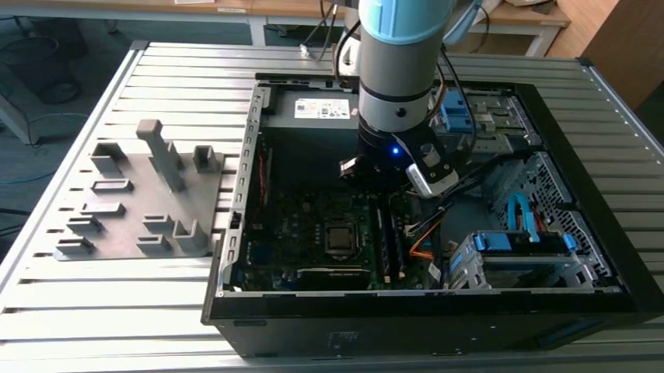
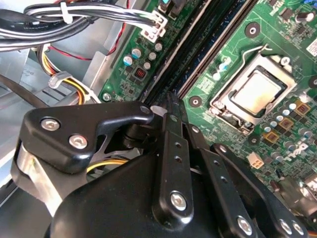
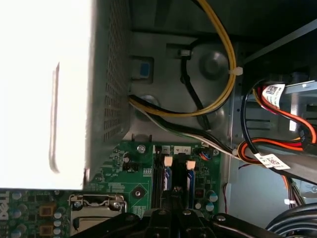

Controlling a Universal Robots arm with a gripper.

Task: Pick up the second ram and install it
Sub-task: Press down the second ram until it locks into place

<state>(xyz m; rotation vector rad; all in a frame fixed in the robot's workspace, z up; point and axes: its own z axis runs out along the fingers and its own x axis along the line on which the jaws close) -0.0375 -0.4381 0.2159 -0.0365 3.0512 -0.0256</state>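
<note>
— Black gripper (image 2: 171, 101) links are seen closest in the second wrist view. How is the gripper set?

— It is drawn shut, with the jaws brought together to a narrow tip. Nothing is seen clamped between them. The tip is held low over the end of the slots (image 2: 198, 49), just beside a white latch (image 2: 156, 108).

— And where is the ram found?

— In the exterior view two long dark strips are seen standing on the board, just beside the CPU (image 1: 338, 235). The strip farther from the CPU is taken to be the ram (image 1: 397, 249), but this is judged, not seen for certain. No board is seen on the grey fixture (image 1: 145, 210) outside the case (image 1: 415, 318).

— Is the ram fully seated?

— That cannot be told. In the first wrist view the gripper (image 3: 173, 201) is placed between two latches (image 3: 168, 161), and yellow cables (image 3: 223, 44) are kept well apart from it.

— How is such a part expected to handle?

— It is judged to be light, thin and stiff, but fragile. Its chips and its contact edge are easily harmed, and it can be cracked if it is bent or pushed in tilted.

— Where should it be held, then?

— It is best pinched on the two flat faces, near the middle of the length. Any push is best given on the top edge, straight down.
</note>
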